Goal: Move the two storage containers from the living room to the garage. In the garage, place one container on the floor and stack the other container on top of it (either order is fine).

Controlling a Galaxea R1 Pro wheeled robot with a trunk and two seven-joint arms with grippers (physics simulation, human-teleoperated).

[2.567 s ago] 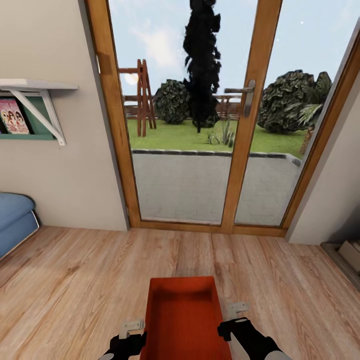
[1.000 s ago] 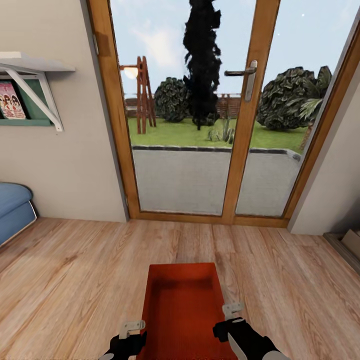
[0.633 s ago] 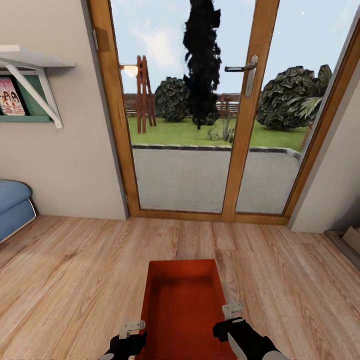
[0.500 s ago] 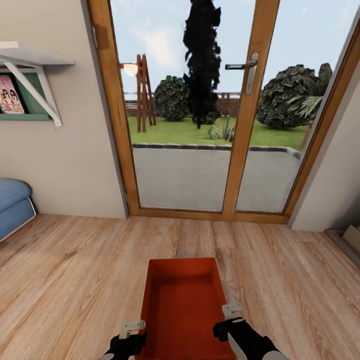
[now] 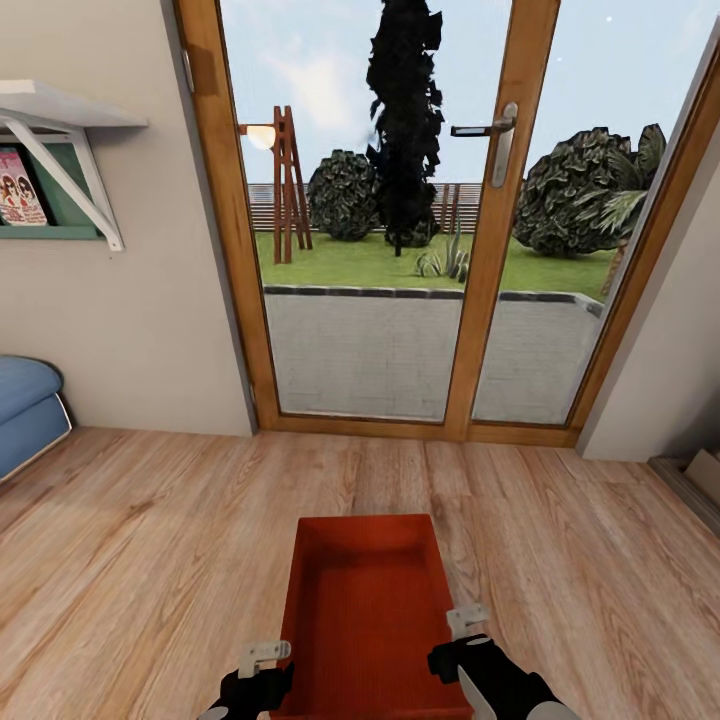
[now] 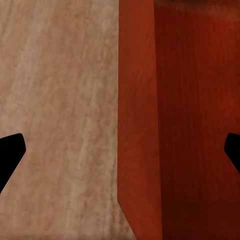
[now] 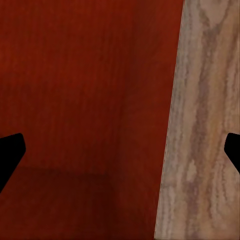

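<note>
on the wood plank floor (image 5: pixel 150 560), facing the glass doors (image 5: pixel 400 220): my left gripper (image 5: pixel 262 660) and right gripper (image 5: pixel 462 622) both spread, straddling one storage container's (image 5: pixel 365 610) side walls. garage not reached; stacking pending.

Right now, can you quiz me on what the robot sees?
1. True or false: the bin is empty.
2. What is the floor under the bin? A: wood planks. B: grey concrete. C: carpet.
3. Fill in: the jaws of the left gripper and the right gripper stand ___, each astride a bin wall.
Key: 1 true; 2 A; 3 open.
</note>
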